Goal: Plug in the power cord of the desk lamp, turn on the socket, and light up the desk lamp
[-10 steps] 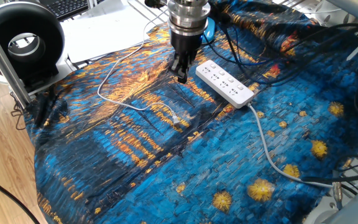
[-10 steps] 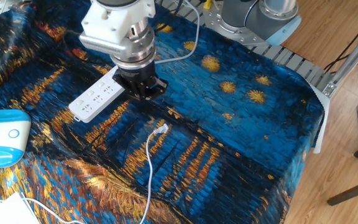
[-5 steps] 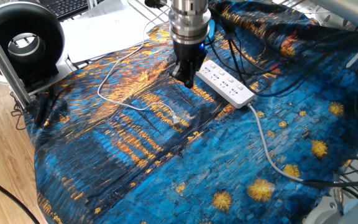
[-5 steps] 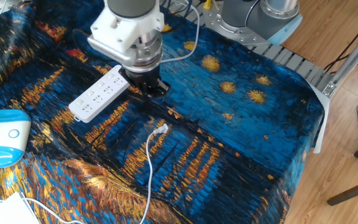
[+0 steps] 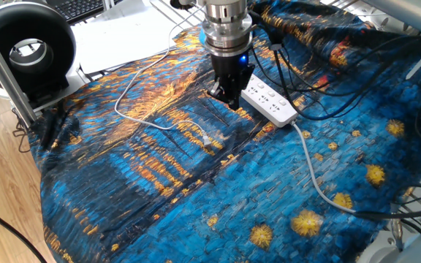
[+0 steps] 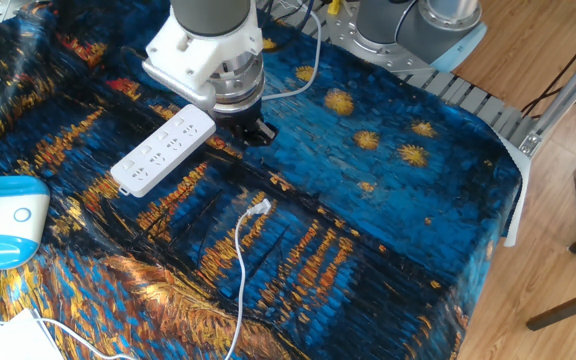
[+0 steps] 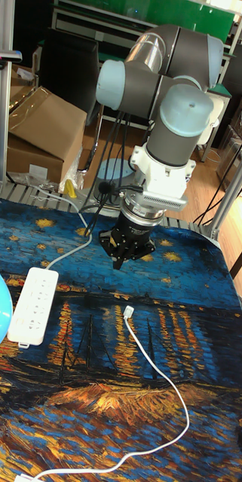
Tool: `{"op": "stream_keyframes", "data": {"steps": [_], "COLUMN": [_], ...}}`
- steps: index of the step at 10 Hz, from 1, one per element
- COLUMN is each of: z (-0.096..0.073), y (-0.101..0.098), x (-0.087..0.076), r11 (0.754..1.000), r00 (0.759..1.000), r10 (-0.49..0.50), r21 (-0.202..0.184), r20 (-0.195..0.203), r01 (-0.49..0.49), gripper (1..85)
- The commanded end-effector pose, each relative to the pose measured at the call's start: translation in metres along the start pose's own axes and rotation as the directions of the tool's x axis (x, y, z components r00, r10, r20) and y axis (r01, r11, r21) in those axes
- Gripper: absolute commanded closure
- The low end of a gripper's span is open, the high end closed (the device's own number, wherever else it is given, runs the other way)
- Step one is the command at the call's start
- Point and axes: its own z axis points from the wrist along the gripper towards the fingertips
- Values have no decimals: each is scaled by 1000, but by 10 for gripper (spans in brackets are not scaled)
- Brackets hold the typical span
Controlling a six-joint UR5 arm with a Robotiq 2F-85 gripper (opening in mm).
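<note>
Step in hand: fetching plug, nothing plugged yet. Claw empty, fingers close together, poised above desk mid-area beside socket. Power cord plug lies loose nearby, toward desk centre. Next: descend over plug, grasp, carry to outlet.

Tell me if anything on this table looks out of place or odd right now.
Nothing looks damaged or spilled. The one thing that stands out: the power cord lies loose on the cloth, its plug end near the socket but not plugged into it. The pincer holds nothing.
</note>
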Motion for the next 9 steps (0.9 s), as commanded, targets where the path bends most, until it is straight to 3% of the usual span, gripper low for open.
{"op": "stream_keyframes", "data": {"steps": [1,5,8,9], "z": [-2,-7,-8,-7], "y": [-7,-16,-14,-9], "x": [6,-4,-4,-4], "r11": [1000,999,1000,1000], "r00": [1000,1000,1000,1000], "r10": [18,-13,-24,-14], "r21": [17,31,4,-23], "r20": [-23,1,-3,3], "r01": [-17,13,24,14], "gripper": [843,843,843,843]}}
